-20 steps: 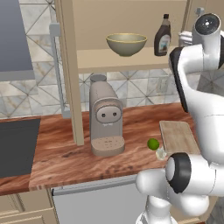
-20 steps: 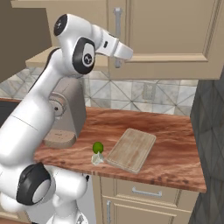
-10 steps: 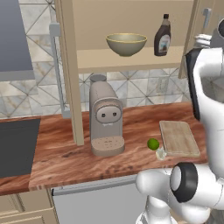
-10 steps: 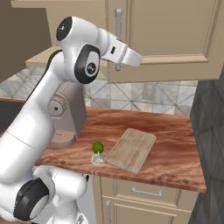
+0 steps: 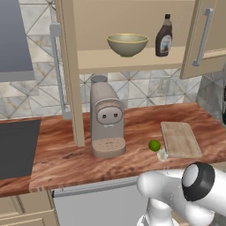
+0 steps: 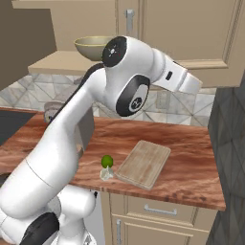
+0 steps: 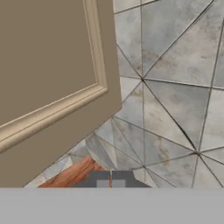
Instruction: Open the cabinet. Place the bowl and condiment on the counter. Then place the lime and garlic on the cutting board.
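The cabinet stands open, its right door swung outward. On its shelf sit the olive bowl and the dark condiment bottle. The lime and the pale garlic lie on the counter, just left of the cutting board. From the other side I see the bowl, lime, garlic and board. My gripper is shut on nothing, facing the bottom corner of a cabinet door and the tiled wall.
A beige coffee machine stands on the counter under the shelf. The left cabinet door juts out edge-on beside it. A dark cooktop lies far left. A tall dark grey panel closes the counter's right end.
My arm has swung to the right, its upper part out of the left base view, away from the door handle. The fingers have closed with nothing between them.
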Controlling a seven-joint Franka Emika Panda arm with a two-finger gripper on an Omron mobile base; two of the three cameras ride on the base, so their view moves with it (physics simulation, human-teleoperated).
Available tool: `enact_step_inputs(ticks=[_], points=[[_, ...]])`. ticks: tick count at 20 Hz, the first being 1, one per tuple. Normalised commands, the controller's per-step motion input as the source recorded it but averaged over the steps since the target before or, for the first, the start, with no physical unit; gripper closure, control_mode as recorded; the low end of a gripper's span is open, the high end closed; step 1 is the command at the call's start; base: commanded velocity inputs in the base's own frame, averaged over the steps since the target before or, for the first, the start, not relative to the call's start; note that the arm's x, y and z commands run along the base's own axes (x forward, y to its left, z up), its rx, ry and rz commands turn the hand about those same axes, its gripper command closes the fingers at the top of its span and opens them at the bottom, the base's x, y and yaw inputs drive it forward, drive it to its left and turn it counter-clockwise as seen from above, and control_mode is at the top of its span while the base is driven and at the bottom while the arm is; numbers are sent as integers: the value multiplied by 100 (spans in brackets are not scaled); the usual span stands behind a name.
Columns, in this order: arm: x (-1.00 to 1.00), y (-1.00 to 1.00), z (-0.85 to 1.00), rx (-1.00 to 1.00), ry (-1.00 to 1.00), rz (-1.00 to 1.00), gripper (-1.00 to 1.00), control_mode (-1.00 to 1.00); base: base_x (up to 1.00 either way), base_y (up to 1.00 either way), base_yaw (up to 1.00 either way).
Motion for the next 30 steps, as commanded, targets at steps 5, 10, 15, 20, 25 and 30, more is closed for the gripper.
enact_step_inputs(ticks=[5, 10, 15, 20, 25, 30], points=[[-31, 11, -8, -11, 2, -4, -100, -100, 0, 0, 0], [-9, 100, 0, -31, 10, -16, -100, -100, 0, 0, 0], [-7, 100, 0, -29, 7, -14, -100, -100, 0, 0, 0], [-11, 92, 5, -21, 2, -4, -100, -100, 0, 0, 0], [-18, 66, 42, -17, 12, -2, -100, -100, 0, 0, 0], [-7, 56, 52, -13, 28, 0, -100, -100, 0, 0, 0]])
